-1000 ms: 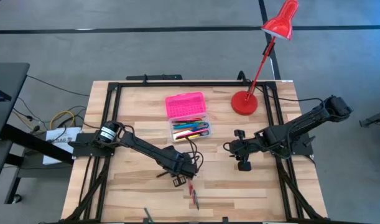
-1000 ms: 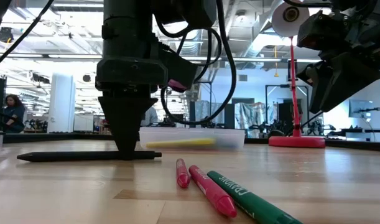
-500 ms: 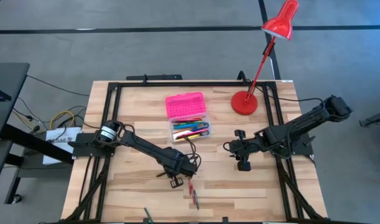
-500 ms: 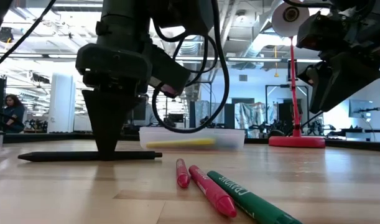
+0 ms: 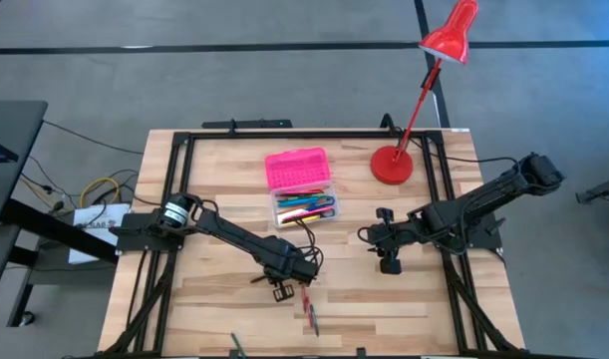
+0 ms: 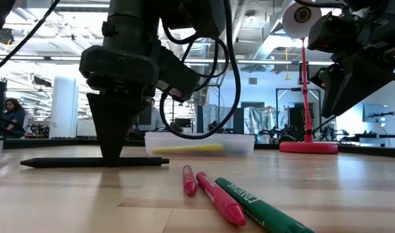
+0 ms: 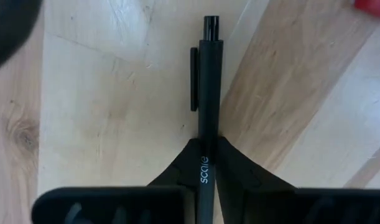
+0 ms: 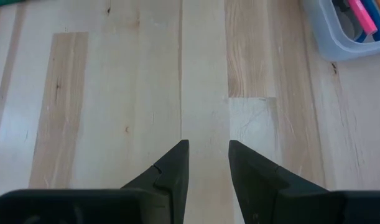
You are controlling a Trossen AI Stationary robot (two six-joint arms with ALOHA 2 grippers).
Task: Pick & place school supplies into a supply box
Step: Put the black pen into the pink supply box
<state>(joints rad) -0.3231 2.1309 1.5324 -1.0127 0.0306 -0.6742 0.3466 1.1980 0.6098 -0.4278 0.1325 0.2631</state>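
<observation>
While the right gripper point(image 5: 388, 261) waits with fingers parted over bare wood, the left gripper point(image 6: 111, 152) pinches a slim black plastic pen point(image 7: 206, 93) lying on the table. Next: lift it, carry it to the clear pink-lidded supply box point(image 5: 304, 207).

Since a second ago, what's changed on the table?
The left pincer shifted a little along the black pen and closed on it; the pen still lies flat on the table. The right pincer stayed open, hovering over bare wood. The crayons and the supply box have not moved.
</observation>
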